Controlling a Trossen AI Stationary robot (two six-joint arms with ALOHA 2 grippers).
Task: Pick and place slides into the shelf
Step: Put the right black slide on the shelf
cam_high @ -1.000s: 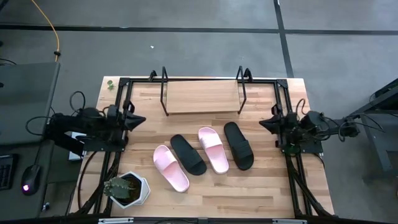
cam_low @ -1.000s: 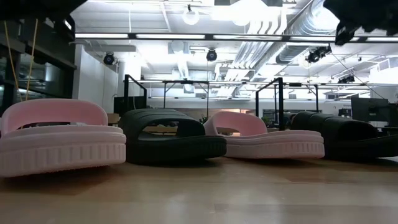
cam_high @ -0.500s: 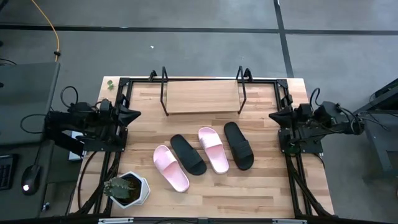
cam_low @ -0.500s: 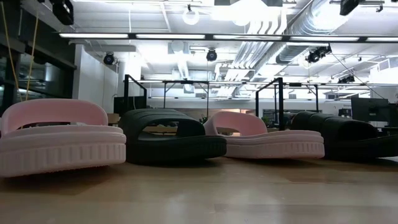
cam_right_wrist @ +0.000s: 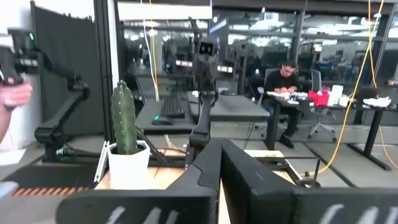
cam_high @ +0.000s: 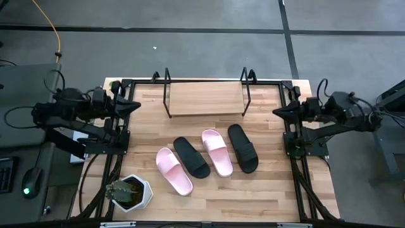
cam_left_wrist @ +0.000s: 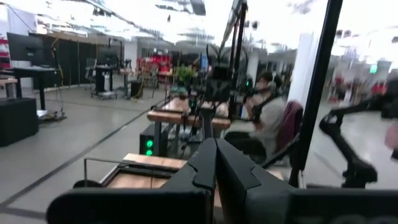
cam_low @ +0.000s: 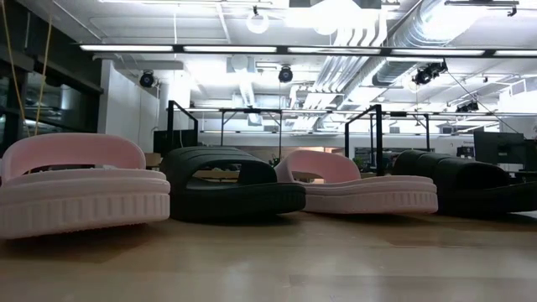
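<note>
Four slides lie sole-down in a row on the table, in front of the shelf (cam_high: 205,98). From left to right they are a pale pink slide (cam_high: 173,170), a black slide (cam_high: 191,156), a second pink slide (cam_high: 216,151) and a second black slide (cam_high: 243,147). The low view shows the same row: pink slide (cam_low: 80,184), black slide (cam_low: 226,184), pink slide (cam_low: 361,184), black slide (cam_low: 470,184). My left gripper (cam_high: 136,106) is shut and hovers by the table's left edge. My right gripper (cam_high: 275,112) is shut by the right edge. Both are far from the slides, and their fingers meet in the wrist views: left gripper (cam_left_wrist: 216,155), right gripper (cam_right_wrist: 220,155).
A potted cactus (cam_high: 130,193) stands at the table's near left corner and also shows as the cactus (cam_right_wrist: 126,143) in the right wrist view. A black frame (cam_high: 123,85) runs round the table. Beyond the table, one person (cam_left_wrist: 267,118) and another person (cam_right_wrist: 286,81) sit at desks.
Both arms have risen and drawn back. The left gripper moved up toward the table's left and far edges, the right gripper up toward the right and far edges. Both have left the top of the low view. The slides have not moved.
</note>
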